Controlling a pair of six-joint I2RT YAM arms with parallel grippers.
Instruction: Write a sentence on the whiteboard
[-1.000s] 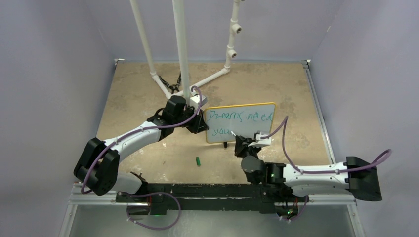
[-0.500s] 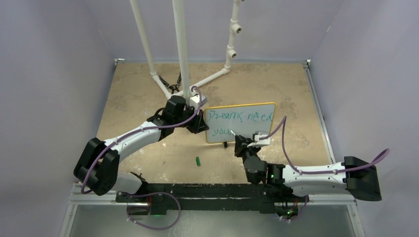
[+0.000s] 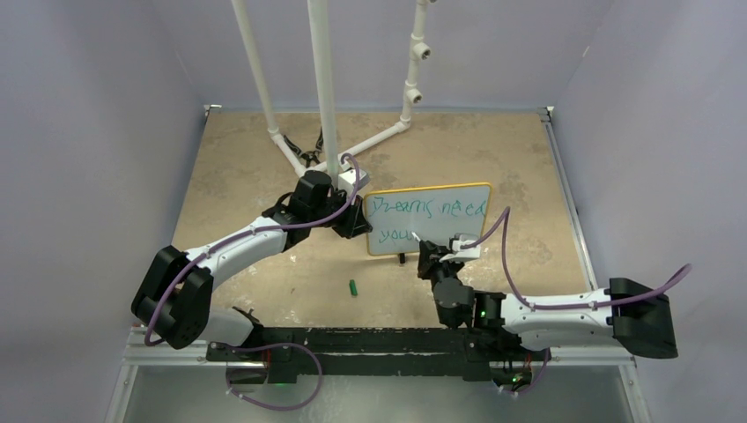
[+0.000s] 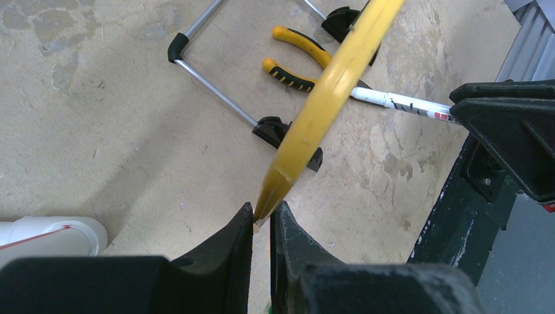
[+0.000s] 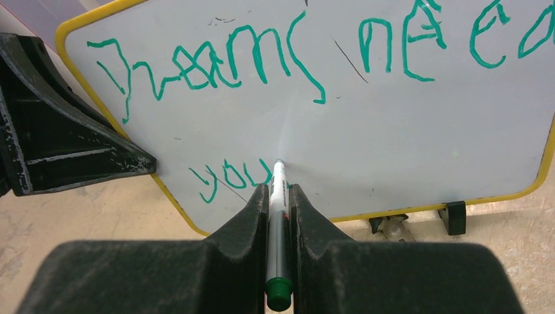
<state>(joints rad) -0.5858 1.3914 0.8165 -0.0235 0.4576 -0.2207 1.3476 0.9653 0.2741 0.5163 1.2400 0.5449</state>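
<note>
Two grips are working: your left fingers are pinching the whiteboard rim and your right fingers are clenching the green marker. You're needing light tip pressure just ahead of them, extending the sentence rightward.

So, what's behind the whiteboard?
In the left wrist view, a wire stand and yellow-handled pliers sit on the table behind the whiteboard. Its rim covers the pliers' head. From above, neither shows.

Left gripper pinched on whiteboard yellow rim, board edge-on; yellow-handled pliers lying on tan table behind; white marker beside them.
</note>
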